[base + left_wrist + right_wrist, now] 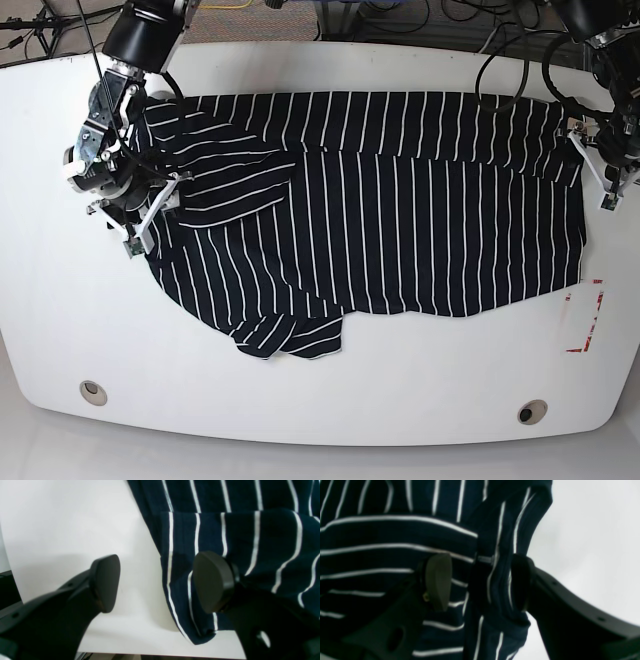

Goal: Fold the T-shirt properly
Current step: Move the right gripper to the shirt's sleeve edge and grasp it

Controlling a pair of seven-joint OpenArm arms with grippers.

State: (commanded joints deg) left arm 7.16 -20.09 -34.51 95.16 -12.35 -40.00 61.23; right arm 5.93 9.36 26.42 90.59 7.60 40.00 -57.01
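The T-shirt [400,210] lies spread on the white table [420,400], dark navy with thin white stripes; one sleeve [290,335] sticks out toward the front. My right gripper [140,215] sits at the shirt's left end. In the right wrist view it [480,582] is open, with a raised fold of the T-shirt [497,585] standing between the fingers against the right pad [520,582]. My left gripper [607,185] is at the shirt's right edge. It [160,582] is open, one finger [105,582] over bare table, the other [212,580] over the T-shirt [250,542].
A red tape mark [590,320] lies on the table near the right front. Two round holes [93,392] [532,411] sit near the front edge. Cables [420,15] run behind the far edge.
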